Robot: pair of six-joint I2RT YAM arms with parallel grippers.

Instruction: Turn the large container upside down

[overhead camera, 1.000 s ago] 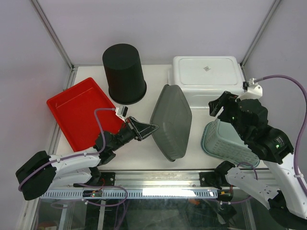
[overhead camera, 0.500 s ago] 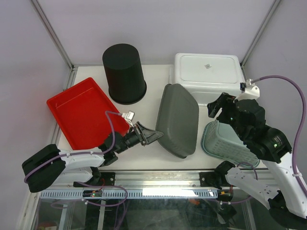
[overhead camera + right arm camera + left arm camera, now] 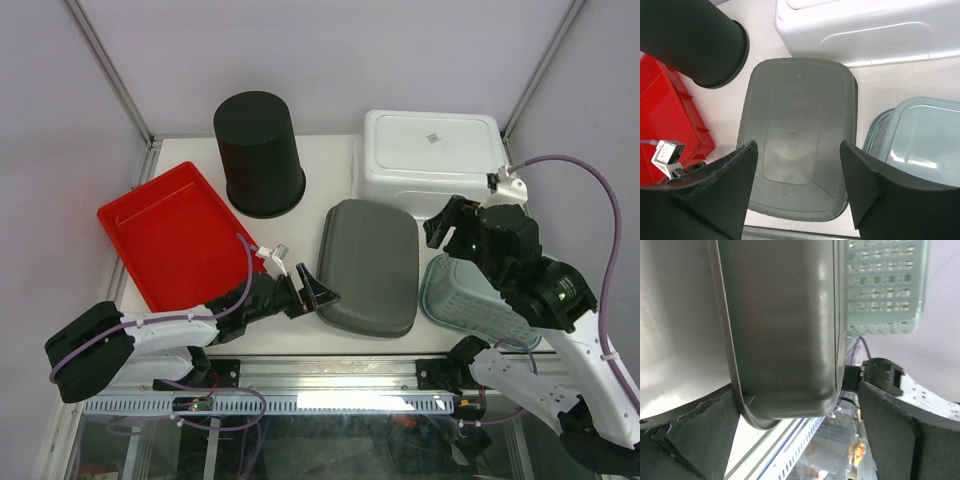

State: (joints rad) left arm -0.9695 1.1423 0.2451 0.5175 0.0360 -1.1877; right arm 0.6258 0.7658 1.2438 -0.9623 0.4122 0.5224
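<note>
The large grey container (image 3: 368,265) lies flat in the middle of the table with its bottom face up; it also fills the right wrist view (image 3: 797,125). My left gripper (image 3: 312,295) is open at the container's near left corner, and that corner (image 3: 785,325) sits between the spread fingers, not clamped. My right gripper (image 3: 450,225) hovers open above the container's right side. In its own view the right gripper (image 3: 797,147) holds nothing between its fingers.
A black bucket (image 3: 260,150) stands bottom-up at the back left. A red tray (image 3: 165,235) lies on the left. A white tub (image 3: 430,150) sits bottom-up at the back right. A teal perforated basket (image 3: 470,295) is right of the container.
The grey container tipped over from standing on its edge to lying flat, bottom up. My left gripper went from shut on its rim to open. The right arm shifted slightly left.
</note>
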